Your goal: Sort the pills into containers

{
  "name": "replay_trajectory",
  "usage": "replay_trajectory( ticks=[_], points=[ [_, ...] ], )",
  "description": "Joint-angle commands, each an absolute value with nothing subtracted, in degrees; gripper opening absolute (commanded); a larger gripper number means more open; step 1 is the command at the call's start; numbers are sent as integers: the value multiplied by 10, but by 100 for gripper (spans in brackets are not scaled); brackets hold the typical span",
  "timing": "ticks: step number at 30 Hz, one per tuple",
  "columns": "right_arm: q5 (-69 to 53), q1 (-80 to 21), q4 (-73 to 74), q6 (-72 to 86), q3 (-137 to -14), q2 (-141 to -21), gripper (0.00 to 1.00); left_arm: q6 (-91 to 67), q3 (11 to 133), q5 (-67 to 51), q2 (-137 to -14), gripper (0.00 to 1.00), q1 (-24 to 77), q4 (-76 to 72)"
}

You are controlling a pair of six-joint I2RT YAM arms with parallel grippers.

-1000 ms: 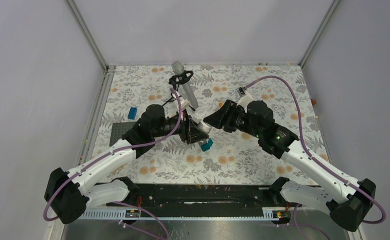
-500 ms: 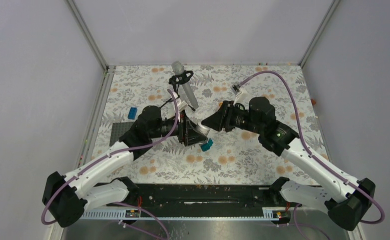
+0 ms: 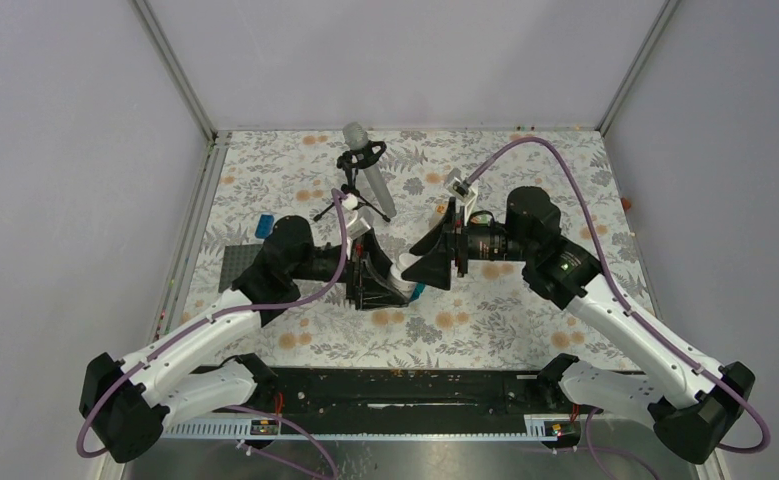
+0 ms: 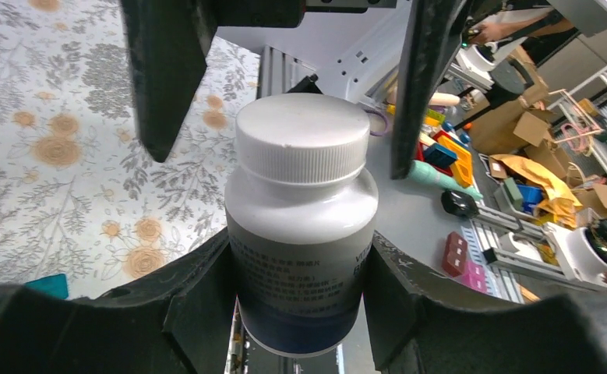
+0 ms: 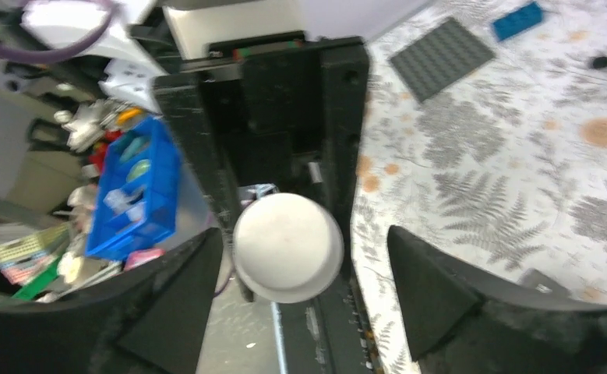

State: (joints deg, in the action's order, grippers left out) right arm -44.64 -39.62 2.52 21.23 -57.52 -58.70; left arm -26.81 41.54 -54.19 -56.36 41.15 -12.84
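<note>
A white bottle (image 4: 300, 226), a container with a ribbed white cap (image 4: 301, 140), is held off the table, lying roughly level. My left gripper (image 4: 296, 269) is shut on its body, a finger pressed on each side. My right gripper (image 5: 304, 234) faces the cap (image 5: 287, 246) head-on and is open. Its fingers (image 4: 164, 70) stand either side of the cap with a gap on both sides. From above, the two grippers meet at the bottle (image 3: 402, 270) near the table's middle. No pills are in view.
A microphone on a small tripod (image 3: 368, 180) stands behind the grippers. A grey baseplate (image 3: 237, 265) and a blue brick (image 3: 262, 226) lie to the left. A teal block (image 3: 417, 291) rests on the floral cloth just below the bottle.
My left arm has drawn the bottle slightly toward the near edge. My right gripper has followed, turned to face the cap squarely, and its jaws now stand wider.
</note>
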Motion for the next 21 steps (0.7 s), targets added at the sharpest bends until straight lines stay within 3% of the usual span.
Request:
replay_trajectory(
  ticks=[1,6,10,13,18,21],
  points=[
    [-304,-402,89,235,-620,-605,93,-189,468,-472,-563,0,411,-81],
    [-118,-469,65,332,-624,-624,96,-150,489,-340,-569,0,412,-15],
    [-21,-495,52,396,-618,-632,85,-145,488,-305,-566,0,412,-6],
    [8,-500,34,421,-607,-625,78,-147,483,-299,-564,0,412,-3],
    [15,-502,47,413,-617,-620,82,-153,474,-293,-563,0,412,-5],
    [12,-502,75,411,-637,-629,74,-155,474,-292,-563,0,412,-5]
  ],
)
